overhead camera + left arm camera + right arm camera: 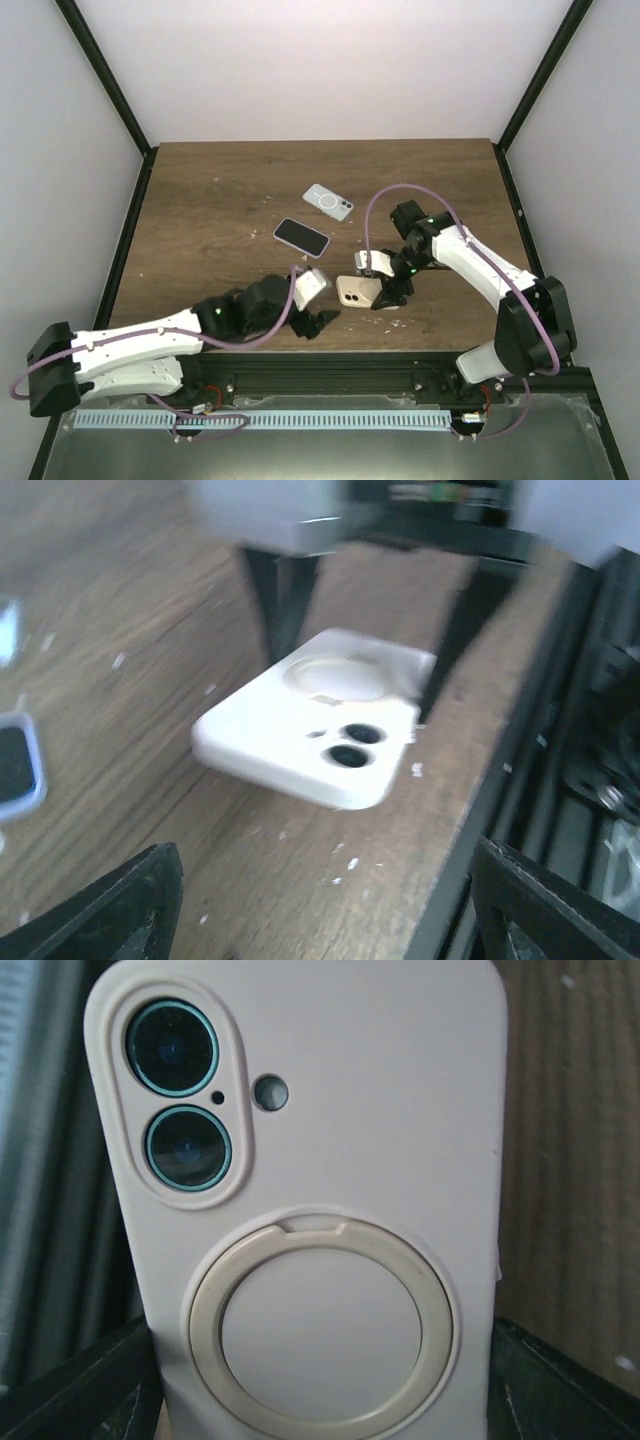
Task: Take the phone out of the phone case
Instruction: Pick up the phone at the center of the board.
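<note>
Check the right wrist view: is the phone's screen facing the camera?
No, the cased phone shows its back, with two camera lenses and a round ring.

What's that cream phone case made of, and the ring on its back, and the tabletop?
The cream case looks like matte silicone or soft plastic: no glare, rounded edges. Its ring seems smoother, slightly shinier plastic, though I can't be sure. The table looks like dark wood or wood-print laminate: grain lines show.
</note>
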Motion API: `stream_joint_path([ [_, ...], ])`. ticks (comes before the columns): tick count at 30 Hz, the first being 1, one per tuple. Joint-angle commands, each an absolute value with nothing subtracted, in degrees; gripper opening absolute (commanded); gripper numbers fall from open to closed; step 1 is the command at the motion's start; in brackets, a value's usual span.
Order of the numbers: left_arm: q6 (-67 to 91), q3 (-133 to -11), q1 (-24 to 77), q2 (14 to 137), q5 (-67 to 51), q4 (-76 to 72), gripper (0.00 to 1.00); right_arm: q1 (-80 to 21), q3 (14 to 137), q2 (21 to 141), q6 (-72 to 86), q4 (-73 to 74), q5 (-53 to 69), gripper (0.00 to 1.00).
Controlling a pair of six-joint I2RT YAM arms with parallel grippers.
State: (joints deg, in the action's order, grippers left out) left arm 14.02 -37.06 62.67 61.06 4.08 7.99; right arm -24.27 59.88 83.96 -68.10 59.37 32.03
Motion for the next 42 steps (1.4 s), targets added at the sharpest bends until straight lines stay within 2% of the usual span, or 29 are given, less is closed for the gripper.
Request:
stream_joint_path([
  [1,-10.9,-36.9,72.0,55.7,9.8,6.6,0.79,-25.0,59.9,80.9,-68.9,69.2,46.6,0.62],
  [3,-17.1,-37.1,74.5,54.6,10.4,9.3,0.74,-25.0,59.3,80.0,-69.0,70.3,48.6,0.62],
  [10,-32.3,-43.7,79.1,58.6,17.1,17.4,0.71,-25.6,59.0,80.0,-69.5,72.8,50.3,0.61],
  [15,-43.7,-43.2,81.7,62.0,24.3,11.4,0.71,-26.6,59.9,80.0,-68.3,73.7,51.3,0.61],
  [18,-47.8,-43.2,81.8,63.4,23.3,8.7,0.67,-27.7,59.9,79.8,-67.5,74.0,51.7,0.61],
  [24,-52.0,-45.7,81.9,68.4,22.5,9.4,0.47,-29.3,60.6,78.9,-66.2,74.7,52.0,0.61],
  [29,-53.8,-46.9,82.2,69.9,21.8,9.8,0.19,-30.0,61.8,78.8,-65.5,75.7,52.1,0.62],
  [30,-53.5,-47.2,82.2,69.9,21.5,10.5,0.15,-30.0,62.4,78.9,-65.5,76.2,52.0,0.63],
  [31,-53.1,-47.3,82.2,69.8,21.2,11.3,0.09,-30.0,62.9,78.7,-64.9,76.2,51.8,0.70],
  [32,-52.6,-47.4,82.2,69.6,20.7,11.9,0.06,-30.0,63.6,78.3,-64.4,76.3,51.5,0.88],
  [33,-51.9,-47.3,82.2,69.3,20.4,12.6,0.03,-30.0,64.6,77.5,-64.1,76.4,51.2,0.98],
  [34,-50.8,-47.2,82.2,69.1,20.1,13.2,0.00,-30.0,65.9,76.2,-63.8,76.4,50.9,1.00],
  [39,-40.3,-46.2,82.2,66.4,18.5,16.7,0.00,-30.0,72.4,69.3,-63.1,75.6,50.3,1.00],
  [42,-30.7,-44.4,81.0,63.7,16.8,15.7,0.00,-30.0,71.3,66.9,-59.6,71.5,49.2,1.00],
])
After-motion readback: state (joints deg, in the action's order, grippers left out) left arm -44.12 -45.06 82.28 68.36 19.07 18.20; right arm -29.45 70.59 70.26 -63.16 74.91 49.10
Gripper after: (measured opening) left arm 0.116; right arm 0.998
